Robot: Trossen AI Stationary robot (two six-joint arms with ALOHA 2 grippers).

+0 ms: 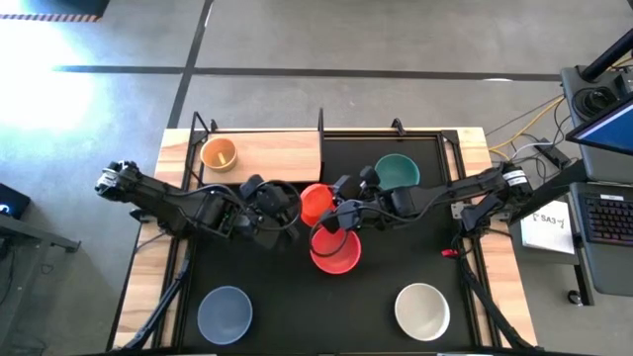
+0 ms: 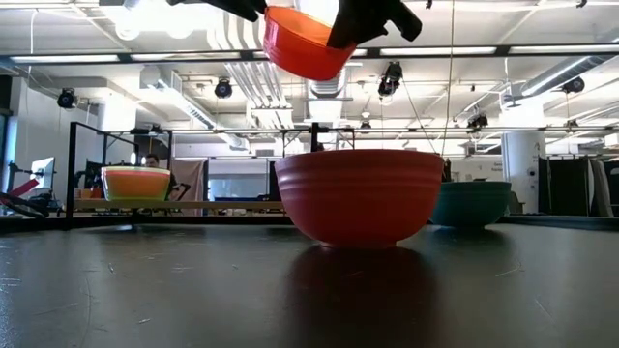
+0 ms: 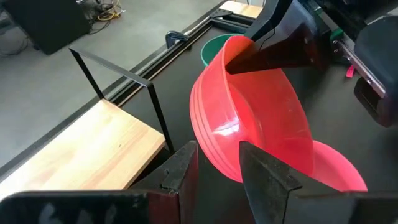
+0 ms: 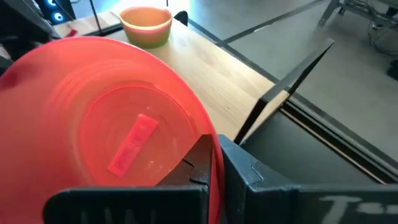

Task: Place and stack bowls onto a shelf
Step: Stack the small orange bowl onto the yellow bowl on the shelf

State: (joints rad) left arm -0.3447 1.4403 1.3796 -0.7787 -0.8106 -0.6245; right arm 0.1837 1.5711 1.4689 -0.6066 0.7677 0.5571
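An orange-red bowl (image 1: 316, 202) hangs tilted in the air between my two grippers, high above the mat in the low view (image 2: 305, 43). My left gripper (image 1: 285, 205) is open beside it and my right gripper (image 1: 342, 214) is shut on its right rim. Below it, a larger red bowl (image 1: 336, 251) stands on its base on the black mat, and a teal bowl (image 1: 398, 172) stands farther back. A yellow bowl (image 1: 219, 153) sits on the pale wooden shelf (image 1: 277, 153). The grey-blue bowl (image 1: 225, 312) and the white bowl (image 1: 422, 310) stand near the mat's near edge. My left gripper is open just left of the orange-red bowl, with no rim between its fingers. It comes roughly level from the left. The bowl is lifted clear and tilted. My right gripper pinches the bowl's right rim (image 4: 216, 163), with one finger (image 4: 198, 163) inside the bowl and one (image 4: 245, 171) outside. It comes from the table's right. The bowl hangs clear of the red bowl below.
The shelf board has thin black posts (image 4: 292, 93) at its right end and along its far edge (image 1: 320, 124). Free board lies to the right of the yellow bowl. The black mat (image 1: 297, 297) is bare between the grey-blue and white bowls. A desk with a keyboard (image 1: 605, 213) stands off the table's right edge.
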